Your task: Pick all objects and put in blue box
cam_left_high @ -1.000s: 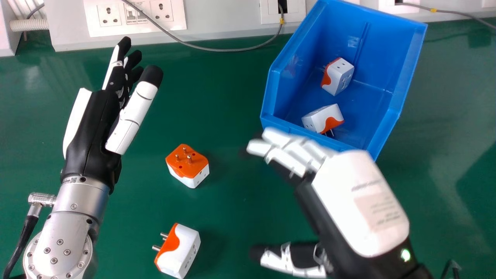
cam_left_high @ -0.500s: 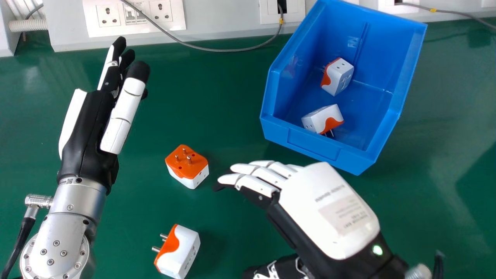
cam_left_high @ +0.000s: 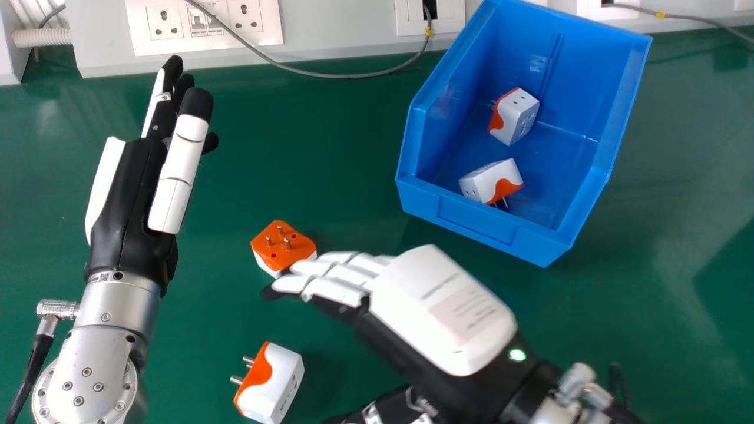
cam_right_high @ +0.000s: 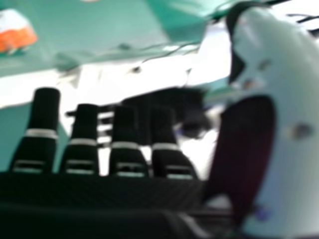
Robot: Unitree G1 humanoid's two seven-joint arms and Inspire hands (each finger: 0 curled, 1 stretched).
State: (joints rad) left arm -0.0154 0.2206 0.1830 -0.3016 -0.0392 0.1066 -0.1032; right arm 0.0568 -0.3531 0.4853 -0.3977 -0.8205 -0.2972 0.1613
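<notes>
The right hand (cam_left_high: 439,309) hangs wide, likely to grasp the plug on its side for the blue box (cam_left_high: 477,221), where another plug (cam_left_high: 489,180) lies by the near edge.

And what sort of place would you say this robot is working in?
Probably a lab or workshop bench: a green work surface, a wall panel with sockets, and a loose grey cable.
</notes>
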